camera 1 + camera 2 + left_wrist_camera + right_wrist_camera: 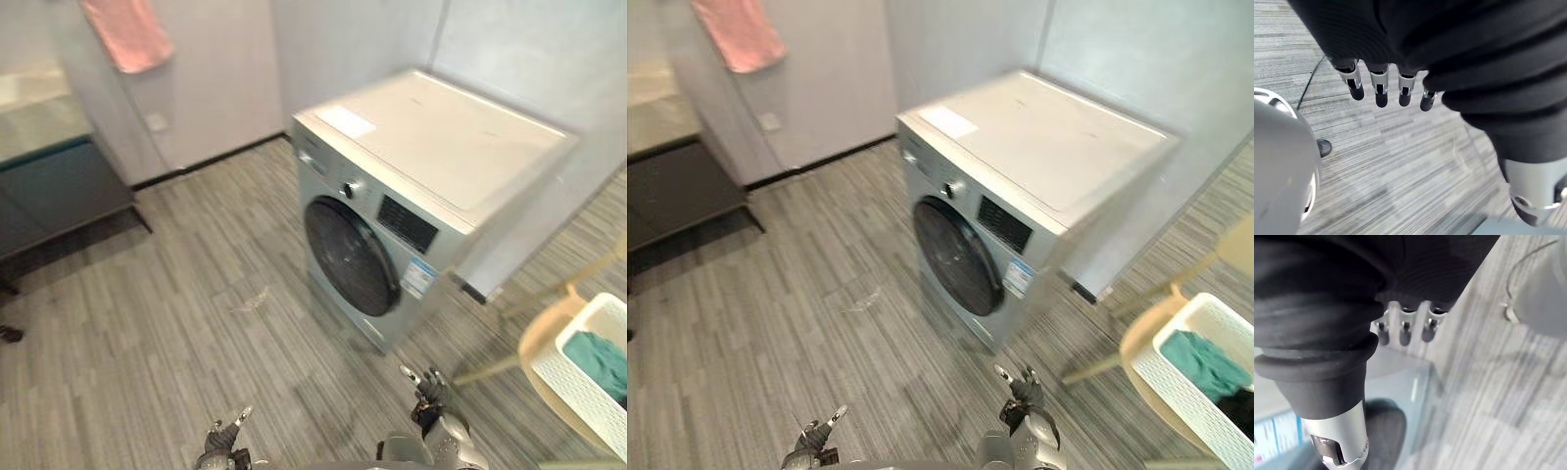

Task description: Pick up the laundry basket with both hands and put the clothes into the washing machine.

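A silver front-loading washing machine stands against the wall, its round dark door shut. At the far right a white laundry basket rests on a pale chair. It holds a teal garment and something dark. Low at the near edge my left hand hangs over the floor, its fingers straight and holding nothing. My right hand hangs near the machine's front corner, well short of the basket, its fingers relaxed and holding nothing.
Grey plank flooring spreads left of the machine. A dark low bench stands against the left wall and a pink towel hangs above it. The chair's legs reach toward the machine.
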Robot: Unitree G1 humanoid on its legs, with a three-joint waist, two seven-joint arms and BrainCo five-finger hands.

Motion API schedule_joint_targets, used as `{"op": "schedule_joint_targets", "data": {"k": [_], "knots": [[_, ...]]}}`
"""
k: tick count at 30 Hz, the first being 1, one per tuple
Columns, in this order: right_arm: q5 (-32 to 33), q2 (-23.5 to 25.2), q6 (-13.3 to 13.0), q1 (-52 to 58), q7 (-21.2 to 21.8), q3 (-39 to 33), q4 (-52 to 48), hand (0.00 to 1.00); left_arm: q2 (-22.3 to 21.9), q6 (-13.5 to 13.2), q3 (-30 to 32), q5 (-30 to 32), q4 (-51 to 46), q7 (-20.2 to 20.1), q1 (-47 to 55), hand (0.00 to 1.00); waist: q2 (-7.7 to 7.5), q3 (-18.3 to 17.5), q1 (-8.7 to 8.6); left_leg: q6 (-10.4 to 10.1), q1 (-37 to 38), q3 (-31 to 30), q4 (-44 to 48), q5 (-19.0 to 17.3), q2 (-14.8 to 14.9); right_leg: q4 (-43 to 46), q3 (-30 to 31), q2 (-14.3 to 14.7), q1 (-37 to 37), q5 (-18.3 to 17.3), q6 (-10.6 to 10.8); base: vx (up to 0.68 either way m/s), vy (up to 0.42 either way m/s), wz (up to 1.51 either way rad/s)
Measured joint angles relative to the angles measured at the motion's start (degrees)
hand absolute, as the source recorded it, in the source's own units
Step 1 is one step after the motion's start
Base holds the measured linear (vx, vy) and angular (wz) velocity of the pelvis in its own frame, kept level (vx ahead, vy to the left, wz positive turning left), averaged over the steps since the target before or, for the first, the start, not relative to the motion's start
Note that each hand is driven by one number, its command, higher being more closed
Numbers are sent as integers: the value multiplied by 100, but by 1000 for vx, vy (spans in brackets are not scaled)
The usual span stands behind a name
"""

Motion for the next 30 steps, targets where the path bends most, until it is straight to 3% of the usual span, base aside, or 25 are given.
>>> {"op": "schedule_joint_targets", "data": {"k": [1,3,5,8,9,11,13,15,17,18,20,21,22,26,30], "knots": [[-6,-73,-32,78,0,13,-199,0,-199,9,11,5,-29,-4,-109,0,94,37,-26,165,91,1,-352,223,-31,-134,-29,88,-6,42,-57,82,-194,-16],[-13,-196,-21,129,20,229,-237,0,-362,44,-64,7,-24,-80,-200,0,149,46,5,101,276,15,-552,398,-44,-112,-70,154,24,24,-82,116,-118,-2],[-97,-210,-16,180,22,397,-441,0,-375,42,-101,16,-194,-106,-203,0,101,83,19,125,234,8,-288,481,-14,-117,-104,113,156,-44,-84,81,-93,16],[-281,-238,-16,298,5,598,-857,0,-390,27,-269,6,-616,-102,-202,0,48,195,20,126,-474,-307,1491,460,215,-288,-360,-119,613,-59,-80,33,-89,47],[-293,-273,-5,335,-4,664,-1020,0,-393,15,-342,32,-797,-107,-179,0,135,261,43,126,-759,-529,2289,465,396,-315,-417,-110,798,-106,-52,-3,-22,24],[-365,-333,3,344,-41,841,-1293,0,-387,15,-418,101,-943,-103,34,0,247,293,29,101,-1038,-940,3047,486,471,-179,-350,-126,838,-294,-13,-34,42,-3],[-458,-344,3,349,-84,905,-1525,0,-390,12,-461,105,-974,-93,161,0,293,295,38,34,-1180,-1085,3238,654,449,-184,-176,-230,769,-332,-45,19,123,-25],[-463,-288,2,395,-144,1069,-1799,0,-356,12,-445,96,-1010,-35,248,0,199,316,49,168,-1388,-1097,3330,822,408,-267,-38,-342,667,-280,-102,72,155,-29],[-514,-307,1,400,-145,1242,-2103,0,-336,7,-438,100,-1112,51,334,0,169,318,56,446,-1362,-1097,2860,595,457,-318,80,-373,486,-149,-25,84,106,-33],[-581,-338,-9,397,-142,1319,-2300,0,-336,12,-454,101,-1108,47,345,0,148,327,30,514,-1144,-1103,2024,555,451,-327,153,-415,442,-101,44,115,158,-28],[-745,-509,-51,371,-132,1407,-2498,0,-338,8,-456,107,-1066,58,359,0,225,279,34,409,-755,-1172,670,942,358,-423,232,-414,396,-29,180,119,225,-26],[-820,-662,-78,288,-108,1413,-2481,0,-329,6,-465,153,-897,61,320,0,300,211,11,186,-629,-1168,370,1038,294,-583,250,-385,410,79,357,108,269,-6],[-933,-726,-104,242,-79,1410,-2479,0,-271,9,-502,234,-753,57,273,0,201,190,-17,97,-618,-1143,201,973,134,-876,251,-506,481,291,517,103,277,5],[-961,-829,-129,49,142,1348,-2465,0,19,11,-710,446,-555,28,220,0,118,175,29,48,-432,-1037,-170,938,-123,-1796,241,-660,886,1011,597,61,236,5],[-956,-1093,-171,-362,194,1330,-2410,0,237,11,-725,443,-450,31,246,0,143,177,37,45,-374,-954,-272,940,-144,-1922,271,-667,873,1166,660,-8,48,-11]]}}
